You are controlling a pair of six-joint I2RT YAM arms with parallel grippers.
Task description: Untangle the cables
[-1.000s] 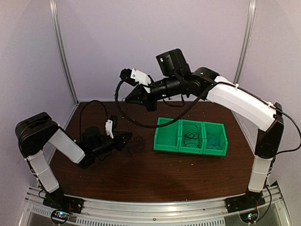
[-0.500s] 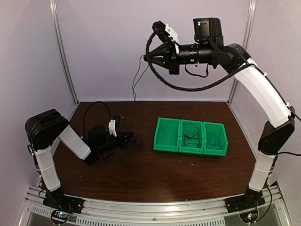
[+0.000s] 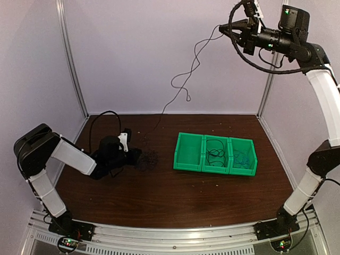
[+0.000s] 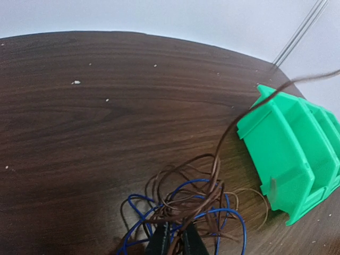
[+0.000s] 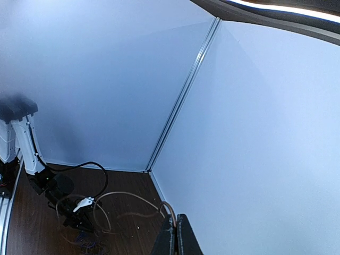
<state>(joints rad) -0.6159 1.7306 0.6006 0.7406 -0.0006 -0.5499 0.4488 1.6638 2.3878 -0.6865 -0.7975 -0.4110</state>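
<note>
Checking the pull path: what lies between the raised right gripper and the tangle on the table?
In the top view, only one thin cable, sagging through open air from the right gripper down to the tangle.

The left arm (image 3: 69,158) and the right arm (image 3: 325,93) are made alike: smooth white shells on the long links and rounded black housings at the joints. A thick black cable (image 3: 265,65) runs beside each wrist. A small green light (image 3: 287,10) glows on the right wrist housing. The left gripper (image 4: 175,240) and the right gripper (image 5: 176,234) have narrow dark fingers.
</note>
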